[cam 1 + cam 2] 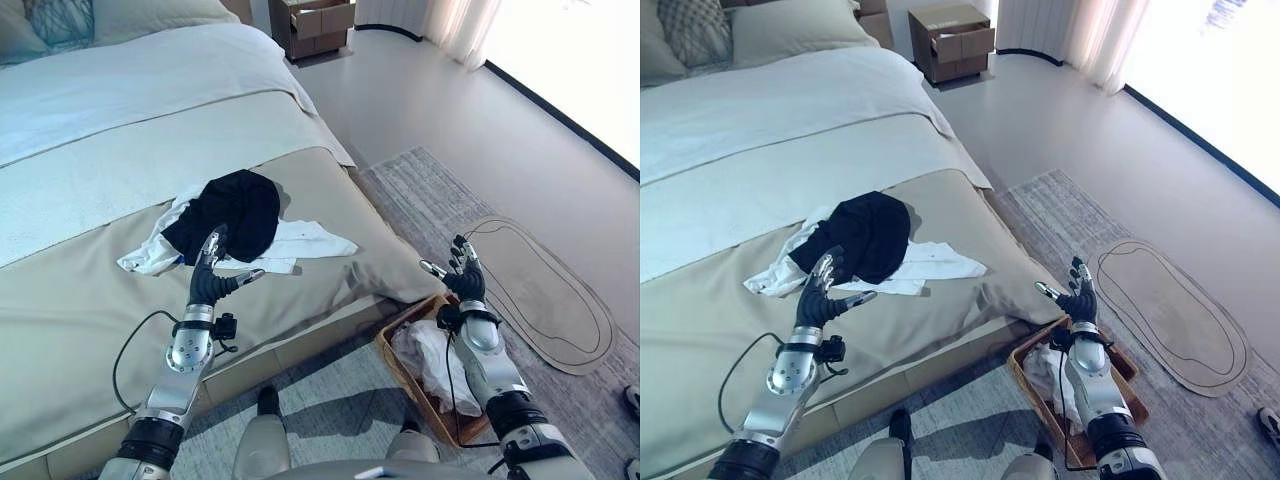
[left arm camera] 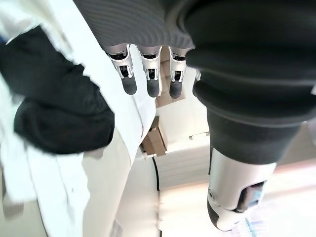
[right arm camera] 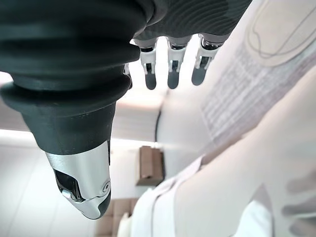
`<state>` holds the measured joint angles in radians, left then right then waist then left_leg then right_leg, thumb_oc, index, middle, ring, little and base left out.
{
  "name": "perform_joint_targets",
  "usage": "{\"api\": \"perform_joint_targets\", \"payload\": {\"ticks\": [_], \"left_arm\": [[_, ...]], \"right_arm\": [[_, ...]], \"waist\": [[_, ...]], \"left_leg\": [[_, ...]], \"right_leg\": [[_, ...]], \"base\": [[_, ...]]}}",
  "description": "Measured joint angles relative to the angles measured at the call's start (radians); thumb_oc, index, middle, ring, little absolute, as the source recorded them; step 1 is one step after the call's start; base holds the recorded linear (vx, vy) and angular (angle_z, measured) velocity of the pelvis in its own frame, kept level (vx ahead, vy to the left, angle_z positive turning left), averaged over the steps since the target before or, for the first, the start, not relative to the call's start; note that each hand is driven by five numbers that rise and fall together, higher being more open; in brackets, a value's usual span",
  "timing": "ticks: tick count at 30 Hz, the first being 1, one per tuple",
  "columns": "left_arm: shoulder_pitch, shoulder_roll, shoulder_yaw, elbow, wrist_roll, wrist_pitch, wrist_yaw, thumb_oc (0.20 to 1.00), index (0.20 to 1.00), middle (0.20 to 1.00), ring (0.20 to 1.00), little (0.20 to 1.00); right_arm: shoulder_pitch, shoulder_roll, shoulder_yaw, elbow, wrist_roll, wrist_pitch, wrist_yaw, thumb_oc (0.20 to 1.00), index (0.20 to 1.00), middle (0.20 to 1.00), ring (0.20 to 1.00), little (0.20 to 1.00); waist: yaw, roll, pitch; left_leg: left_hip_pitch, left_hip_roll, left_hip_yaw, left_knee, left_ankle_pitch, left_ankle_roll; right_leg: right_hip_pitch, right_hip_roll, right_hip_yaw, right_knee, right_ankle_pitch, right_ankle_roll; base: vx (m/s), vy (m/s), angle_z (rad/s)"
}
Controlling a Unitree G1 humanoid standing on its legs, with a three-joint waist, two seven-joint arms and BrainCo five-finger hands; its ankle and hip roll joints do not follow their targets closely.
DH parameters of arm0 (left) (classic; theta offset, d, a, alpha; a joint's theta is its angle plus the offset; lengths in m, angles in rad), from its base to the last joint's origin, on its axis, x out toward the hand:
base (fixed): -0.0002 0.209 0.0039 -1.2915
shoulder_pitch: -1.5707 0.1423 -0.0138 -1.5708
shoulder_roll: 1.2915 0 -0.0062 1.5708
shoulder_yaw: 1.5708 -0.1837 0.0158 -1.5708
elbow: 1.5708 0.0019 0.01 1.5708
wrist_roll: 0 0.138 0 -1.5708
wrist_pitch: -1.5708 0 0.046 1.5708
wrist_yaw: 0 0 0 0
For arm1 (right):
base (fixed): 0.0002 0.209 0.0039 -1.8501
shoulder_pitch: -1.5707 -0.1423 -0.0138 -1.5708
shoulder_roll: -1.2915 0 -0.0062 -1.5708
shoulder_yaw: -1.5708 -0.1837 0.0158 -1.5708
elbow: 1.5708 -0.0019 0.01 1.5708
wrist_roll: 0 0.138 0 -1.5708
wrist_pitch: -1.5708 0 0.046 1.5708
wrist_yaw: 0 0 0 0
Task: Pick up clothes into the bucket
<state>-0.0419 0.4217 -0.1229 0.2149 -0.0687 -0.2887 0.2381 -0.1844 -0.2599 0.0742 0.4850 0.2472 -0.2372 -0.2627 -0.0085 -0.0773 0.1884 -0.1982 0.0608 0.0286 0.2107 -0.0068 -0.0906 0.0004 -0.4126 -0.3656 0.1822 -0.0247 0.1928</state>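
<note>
Black soft garment (image 1: pixel 232 212) lies crumpled on rumpled white cloth (image 1: pixel 296 242) on the smooth beige bedspread (image 1: pixel 80 310), just beyond my left hand (image 1: pixel 212 272), whose fingers are spread and empty. My right hand (image 1: pixel 462 272), likewise spread, hovers above the rectangular wooden bucket (image 1: pixel 436 410) holding white fabric.

Bright daylight floods in from the far right, glaring on the floor (image 1: pixel 440 100); wrist views look washed out.
</note>
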Motion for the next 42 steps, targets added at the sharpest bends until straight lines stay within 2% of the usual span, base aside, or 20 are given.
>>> {"api": "perform_joint_targets", "payload": {"ticks": [5, 7, 10, 13, 14, 16, 17, 20, 23, 24, 25, 26, 28, 29, 31, 32, 33, 34, 38, 42], "left_arm": [[0.008, 0.01, 0.012, 0.001, 0.04, 0.004, -0.002, 1.0, 1.0, 1.0, 1.0, 1.0], [0.041, 0.015, 0.045, 0.001, 0.046, 0.011, -0.003, 1.0, 1.0, 1.0, 1.0, 1.0], [0.082, 0.029, 0.074, 0.001, 0.046, 0.013, -0.005, 1.0, 1.0, 1.0, 1.0, 1.0], [0.114, 0.032, 0.087, 0.002, 0.046, 0.021, -0.006, 1.0, 1.0, 1.0, 1.0, 1.0], [0.117, 0.021, 0.085, 0.002, 0.046, 0.021, -0.008, 1.0, 1.0, 1.0, 1.0, 1.0], [0.118, 0.006, 0.084, 0.002, 0.046, 0.021, -0.013, 1.0, 1.0, 1.0, 1.0, 1.0], [0.117, -0.01, 0.085, 0.002, 0.046, 0.022, -0.014, 1.0, 1.0, 1.0, 1.0, 1.0], [0.123, -0.045, 0.084, 0.007, 0.046, 0.022, -0.015, 1.0, 1.0, 1.0, 1.0, 1.0], [0.121, -0.082, 0.083, 0.028, 0.046, 0.023, -0.015, 1.0, 1.0, 1.0, 1.0, 1.0], [0.12, -0.088, 0.084, 0.041, 0.046, 0.024, -0.014, 1.0, 1.0, 1.0, 1.0, 1.0], [0.113, -0.081, 0.084, 0.048, 0.047, 0.024, -0.014, 1.0, 1.0, 1.0, 1.0, 1.0], [0.114, -0.079, 0.083, 0.069, 0.046, 0.033, -0.011, 1.0, 1.0, 1.0, 1.0, 1.0], [0.102, -0.083, 0.066, 0.093, 0.047, 0.038, -0.008, 1.0, 1.0, 1.0, 1.0, 1.0], [0.102, -0.086, 0.064, 0.093, 0.048, 0.038, -0.005, 1.0, 1.0, 1.0, 1.0, 1.0], [0.099, -0.091, 0.064, 0.095, 0.057, 0.038, 0.01, 1.0, 1.0, 1.0, 1.0, 1.0], [0.091, -0.088, 0.065, 0.103, 0.057, 0.04, 0.025, 1.0, 1.0, 1.0, 1.0, 1.0], [0.081, -0.083, 0.065, 0.111, 0.057, 0.042, 0.031, 1.0, 1.0, 1.0, 1.0, 1.0], [0.062, -0.065, 0.064, 0.126, 0.063, 0.045, 0.052, 1.0, 1.0, 1.0, 1.0, 1.0], [0.03, -0.004, 0.064, 0.161, 0.131, 0.048, 0.11, 1.0, 1.0, 1.0, 1.0, 1.0], [-0.072, 0.022, 0.067, 0.198, 0.158, 0.049, 0.172, 1.0, 1.0, 1.0, 1.0, 1.0]], "right_arm": [[0.03, 0.016, 0.0, 0.0, 0.0, 0.006, 0.015, 1.0, 1.0, 1.0, 1.0, 1.0], [0.048, 0.023, 0.005, 0.0, -0.001, 0.008, 0.021, 1.0, 1.0, 1.0, 1.0, 1.0], [0.073, 0.029, 0.014, -0.001, -0.001, 0.01, 0.029, 1.0, 1.0, 1.0, 1.0, 1.0], [0.082, 0.031, 0.015, 0.0, -0.002, 0.01, 0.034, 1.0, 1.0, 1.0, 1.0, 1.0], [0.086, 0.026, 0.014, 0.001, -0.004, 0.01, 0.034, 1.0, 1.0, 1.0, 1.0, 1.0], [0.095, 0.016, 0.015, 0.001, -0.01, 0.011, 0.035, 1.0, 1.0, 1.0, 1.0, 1.0], [0.11, 0.0, 0.011, 0.001, -0.021, 0.011, 0.035, 1.0, 1.0, 1.0, 1.0, 1.0], [0.137, -0.037, 0.01, 0.006, -0.03, 0.021, 0.034, 1.0, 1.0, 1.0, 1.0, 1.0], [0.155, -0.065, 0.01, 0.007, -0.029, 0.025, 0.036, 1.0, 1.0, 1.0, 1.0, 1.0], [0.158, -0.074, 0.015, 0.001, -0.028, 0.023, 0.039, 1.0, 1.0, 1.0, 1.0, 1.0], [0.157, -0.071, 0.016, 0.004, -0.028, 0.024, 0.042, 1.0, 1.0, 1.0, 1.0, 1.0], [0.16, -0.064, 0.025, 0.014, -0.028, 0.025, 0.046, 1.0, 1.0, 1.0, 1.0, 1.0], [0.158, -0.072, 0.016, 0.011, -0.027, 0.024, 0.045, 1.0, 1.0, 1.0, 1.0, 1.0], [0.155, -0.076, 0.014, 0.01, -0.026, 0.024, 0.043, 1.0, 1.0, 1.0, 1.0, 1.0], [0.154, -0.085, 0.018, 0.005, -0.025, 0.024, 0.042, 1.0, 1.0, 1.0, 1.0, 1.0], [0.144, -0.087, 0.02, -0.001, -0.025, 0.024, 0.042, 1.0, 1.0, 1.0, 1.0, 1.0], [0.142, -0.08, 0.02, 0.0, -0.025, 0.025, 0.042, 1.0, 1.0, 1.0, 1.0, 1.0], [0.14, -0.059, 0.032, -0.001, -0.027, 0.025, 0.042, 1.0, 1.0, 1.0, 1.0, 1.0], [0.101, 0.005, 0.063, -0.008, -0.029, 0.022, 0.04, 1.0, 1.0, 1.0, 1.0, 1.0], [-0.008, 0.011, 0.094, -0.007, -0.029, 0.021, 0.033, 1.0, 1.0, 1.0, 1.0, 1.0]], "waist": [[0.001, -0.01, -0.019], [0.0, -0.014, -0.022], [0.004, -0.038, -0.041], [-0.002, -0.056, -0.051], [-0.002, -0.049, -0.046], [-0.005, -0.028, -0.034], [-0.01, -0.01, -0.023], [-0.009, 0.025, -0.026], [-0.008, 0.066, -0.03], [-0.009, 0.084, -0.032], [-0.008, 0.073, -0.021], [0.0, 0.057, -0.018], [-0.001, 0.049, -0.015], [-0.003, 0.058, -0.019], [0.001, 0.072, -0.027], [-0.004, 0.105, -0.034], [-0.003, 0.098, -0.027], [0.002, 0.068, -0.014], [0.001, 0.025, 0.017], [0.003, 0.027, 0.116]], "left_leg": [[-0.005, -0.022, 0.019, 0.046, -0.054, 0.016], [0.018, -0.006, 0.053, 0.033, -0.057, 0.019], [0.03, 0.001, 0.085, 0.008, -0.05, 0.028], [0.019, 0.019, 0.111, 0.008, -0.04, 0.027], [0.017, 0.039, 0.117, 0.005, -0.036, 0.025], [0.02, 0.063, 0.119, -0.015, -0.032, 0.026], [0.033, 0.081, 0.118, -0.041, -0.029, 0.03], [0.077, 0.107, 0.118, -0.12, -0.005, 0.041], [0.082, 0.154, 0.108, -0.076, 0.027, 0.057], [0.085, 0.177, 0.09, -0.028, 0.031, 0.023], [0.066, 0.179, 0.066, 0.023, 0.045, -0.009], [0.043, 0.167, 0.024, 0.099, 0.067, -0.024], [0.004, 0.131, -0.061, 0.159, 0.084, -0.02], [0.003, 0.122, -0.066, 0.15, 0.084, -0.02], [0.02, 0.106, -0.092, 0.079, 0.017, -0.029], [0.039, 0.109, -0.088, 0.017, -0.038, -0.035], [0.048, 0.101, -0.079, -0.011, -0.042, -0.05], [0.049, 0.069, -0.058, -0.018, -0.034, -0.038], [-0.004, 0.019, -0.012, 0.026, -0.051, -0.011], [-0.139, 0.022, 0.018, 0.115, -0.072, 0.007]], "right_leg": [[0.003, -0.029, 0.014, 0.006, 0.045, -0.037], [-0.026, -0.034, 0.032, 0.031, 0.098, -0.058], [-0.053, -0.036, 0.029, 0.021, 0.104, -0.054], [-0.058, -0.013, 0.026, -0.033, 0.074, -0.012], [-0.058, 0.008, 0.029, -0.049, 0.064, 0.021], [-0.062, 0.042, 0.03, -0.057, 0.061, 0.025], [-0.063, 0.077, 0.066, -0.065, 0.056, 0.028], [-0.05, 0.117, 0.072, -0.092, 0.057, 0.026], [-0.028, 0.167, 0.083, -0.081, 0.027, 0.0], [-0.041, 0.191, 0.09, -0.036, 0.0, -0.022], [-0.046, 0.191, 0.11, -0.018, -0.016, -0.034], [-0.03, 0.179, 0.111, -0.017, -0.03, -0.039], [-0.013, 0.154, 0.12, -0.037, -0.029, -0.038], [-0.015, 0.159, 0.116, -0.042, -0.024, -0.03], [-0.04, 0.144, 0.143, -0.051, -0.013, -0.03], [-0.056, 0.154, 0.142, -0.058, 0.017, -0.018], [-0.063, 0.141, 0.145, -0.058, 0.026, -0.01], [-0.064, 0.123, 0.178, -0.084, 0.047, -0.019], [-0.123, 0.073, 0.221, -0.105, 0.115, -0.023], [-0.243, 0.072, 0.259, -0.104, 0.176, -0.036]], "base": [[0.06, 0.115, -0.03], [0.02, 0.024, -0.32], [-0.01, -0.019, -0.44], [0.01, -0.041, -0.35], [0.05, -0.076, -0.21], [0.08, -0.093, -0.13], [0.06, -0.066, -0.1], [0.11, -0.191, -0.14], [0.07, -0.188, -0.17], [0.06, -0.061, -0.15], [0.04, 0.011, -0.15], [0.07, 0.047, -0.06], [0.11, 0.066, 0.04], [0.13, 0.108, 0.13], [0.09, 0.136, -0.04], [0.04, 0.154, -0.11], [0.03, 0.184, -0.05], [0.03, 0.206, -0.11], [-0.07, 0.174, -0.23], [-0.12, 0.096, -0.31]]}}
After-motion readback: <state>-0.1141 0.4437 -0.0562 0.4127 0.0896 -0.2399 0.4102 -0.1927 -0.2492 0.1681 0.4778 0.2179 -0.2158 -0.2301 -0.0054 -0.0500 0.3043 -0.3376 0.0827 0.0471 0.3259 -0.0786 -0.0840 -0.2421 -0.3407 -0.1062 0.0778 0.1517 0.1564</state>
